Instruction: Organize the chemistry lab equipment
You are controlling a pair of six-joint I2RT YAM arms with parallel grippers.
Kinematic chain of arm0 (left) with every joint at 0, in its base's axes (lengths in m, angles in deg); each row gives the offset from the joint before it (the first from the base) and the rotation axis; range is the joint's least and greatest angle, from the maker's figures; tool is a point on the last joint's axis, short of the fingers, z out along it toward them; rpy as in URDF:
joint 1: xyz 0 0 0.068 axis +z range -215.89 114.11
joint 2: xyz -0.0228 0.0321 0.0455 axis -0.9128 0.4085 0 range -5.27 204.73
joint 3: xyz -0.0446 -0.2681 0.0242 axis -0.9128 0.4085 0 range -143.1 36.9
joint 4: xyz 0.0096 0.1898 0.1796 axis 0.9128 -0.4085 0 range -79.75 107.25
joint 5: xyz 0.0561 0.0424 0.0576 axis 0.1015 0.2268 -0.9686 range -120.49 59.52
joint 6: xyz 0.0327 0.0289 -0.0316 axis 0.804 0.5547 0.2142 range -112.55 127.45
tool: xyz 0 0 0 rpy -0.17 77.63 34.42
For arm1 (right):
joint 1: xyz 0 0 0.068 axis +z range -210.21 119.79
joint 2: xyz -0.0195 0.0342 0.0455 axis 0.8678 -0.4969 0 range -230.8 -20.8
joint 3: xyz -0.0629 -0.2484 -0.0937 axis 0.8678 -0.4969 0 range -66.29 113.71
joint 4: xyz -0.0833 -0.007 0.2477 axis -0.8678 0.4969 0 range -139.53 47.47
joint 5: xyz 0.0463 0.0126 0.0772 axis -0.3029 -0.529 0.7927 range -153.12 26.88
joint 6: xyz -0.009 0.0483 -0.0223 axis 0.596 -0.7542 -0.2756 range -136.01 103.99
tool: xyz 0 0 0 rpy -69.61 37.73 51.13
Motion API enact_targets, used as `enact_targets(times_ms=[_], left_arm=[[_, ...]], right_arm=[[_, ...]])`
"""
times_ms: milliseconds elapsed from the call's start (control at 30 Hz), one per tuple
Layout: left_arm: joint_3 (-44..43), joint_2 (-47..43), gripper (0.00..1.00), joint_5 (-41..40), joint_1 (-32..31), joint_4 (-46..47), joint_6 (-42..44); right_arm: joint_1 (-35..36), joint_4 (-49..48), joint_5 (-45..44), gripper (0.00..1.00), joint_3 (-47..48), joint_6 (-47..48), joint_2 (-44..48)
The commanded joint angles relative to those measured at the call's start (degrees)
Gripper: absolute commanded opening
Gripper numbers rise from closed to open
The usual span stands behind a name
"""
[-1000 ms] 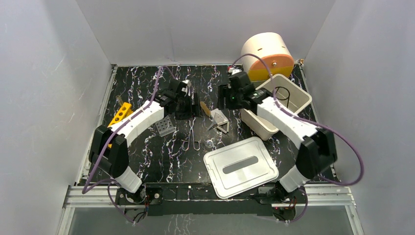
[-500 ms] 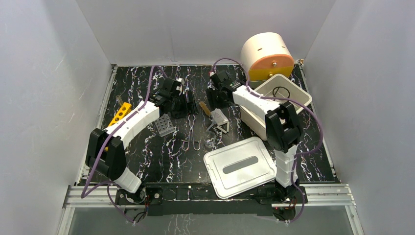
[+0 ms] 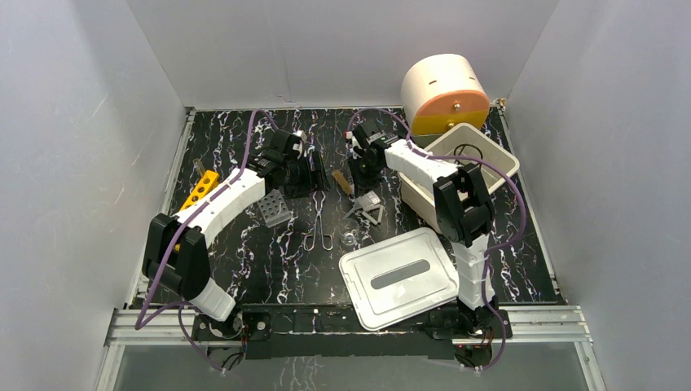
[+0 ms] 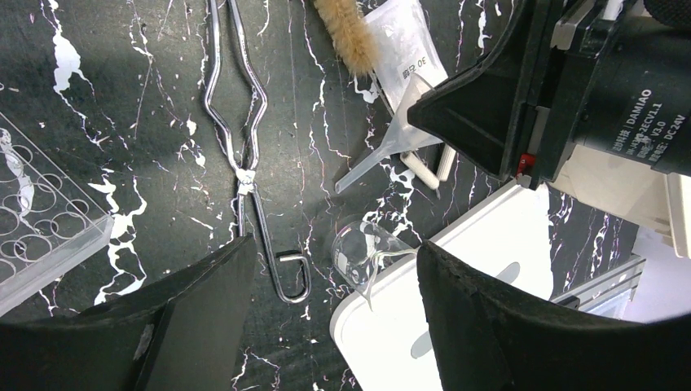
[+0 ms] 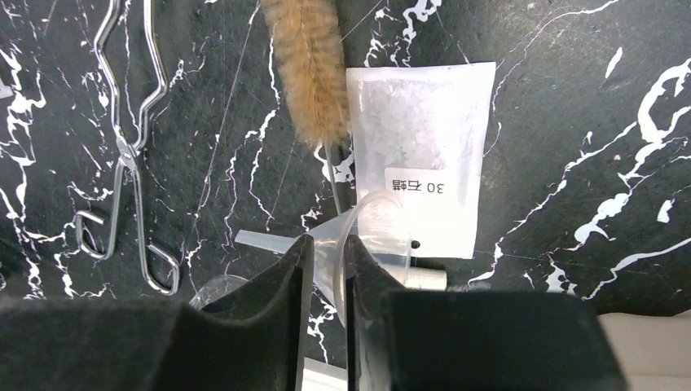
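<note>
In the top view, a yellow rack (image 3: 200,189) lies at left of centre with the grey tube rack (image 3: 275,209) to its right. The left gripper (image 4: 334,248) hangs with jaws wide apart and empty above the metal tongs (image 4: 244,155) and a small glass beaker (image 4: 363,252). At centre, the right gripper (image 5: 328,254) has its jaws nearly together around the cone of a clear funnel (image 5: 371,228) lying partly on a labelled bag (image 5: 420,130), bristle brush (image 5: 305,65) just left; whether they clamp it cannot be told. A white lid (image 3: 401,277) and white bin (image 3: 464,167) lie further right.
</note>
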Motion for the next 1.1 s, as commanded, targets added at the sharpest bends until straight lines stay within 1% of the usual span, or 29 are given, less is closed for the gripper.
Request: enact_targets(times_ms=[0,233,367,467,600,733,833,933,1067], left_arm=[[-0.53,-1.34,0.71,1.01,0.39,-1.21,0.10],[-0.76,-1.62,0.71,0.78,0.57,-1.27,0.35],[-1.05,-2.10,0.71,-0.80,0.66,-1.60,0.61],[-1.06,-2.92,0.71,-2.32,0.66,-1.83,0.91],[-1.17,-3.64,0.71,-3.48,0.75,-2.00,1.30],[-1.24,-3.76,0.72,-3.46,0.75,-1.95,1.23],[-1.06,-3.69,0.72,-3.25,0.75,-1.89,1.15],[-0.93,-3.61,0.72,-2.89,0.75,-1.81,1.15],[-0.81,-3.24,0.72,-2.20,0.75,-1.60,0.97]], right_arm=[[-0.51,0.41,1.18,0.21,3.25,1.42,-0.03],[-0.96,0.10,1.65,0.00,5.80,1.99,2.73],[-1.80,2.41,3.31,0.00,8.11,2.55,4.09],[-2.62,2.10,4.42,0.00,8.67,2.65,6.68],[-3.98,-2.22,5.32,0.00,7.10,1.81,12.37],[-5.86,-7.92,3.67,0.00,3.00,-0.18,19.39],[-7.36,-11.31,-0.35,0.00,-0.48,-1.38,25.12],[-8.44,-13.25,-10.58,0.00,-4.41,-2.64,30.45],[-10.27,-12.53,-24.47,0.00,-9.30,-4.19,36.67]])
